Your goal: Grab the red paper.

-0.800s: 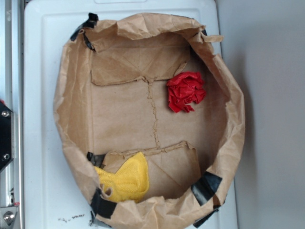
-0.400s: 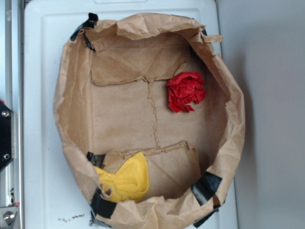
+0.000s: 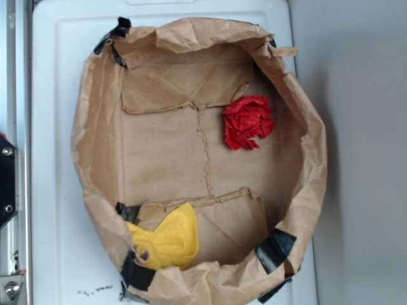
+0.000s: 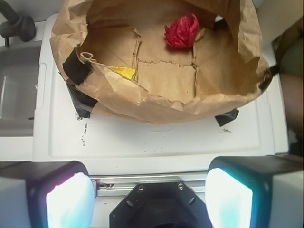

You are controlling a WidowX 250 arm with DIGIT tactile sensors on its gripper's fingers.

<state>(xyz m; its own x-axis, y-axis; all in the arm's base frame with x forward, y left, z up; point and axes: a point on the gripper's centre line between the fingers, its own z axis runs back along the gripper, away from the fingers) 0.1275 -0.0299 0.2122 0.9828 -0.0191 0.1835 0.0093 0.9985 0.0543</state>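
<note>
The red paper (image 3: 247, 122) is a crumpled bright red wad lying on the floor of the open brown paper bag (image 3: 95, 146), toward its upper right. The wrist view shows the red paper (image 4: 182, 32) at the bag's far side, well ahead of my gripper (image 4: 149, 190). My gripper is open, its two pale fingers (image 4: 69, 199) spread wide at the bottom of that view with nothing between them. It hovers above the white lid's near edge, outside the bag. The exterior view does not show the gripper.
A fuzzy yellow cloth (image 3: 168, 240) lies in the bag's lower left corner. The bag's rolled walls (image 4: 156, 102) stand around both items, with black tape (image 3: 275, 248) at the corners. The bag rests on a white plastic lid (image 3: 54, 159). A metal rail (image 3: 13, 76) runs along the left.
</note>
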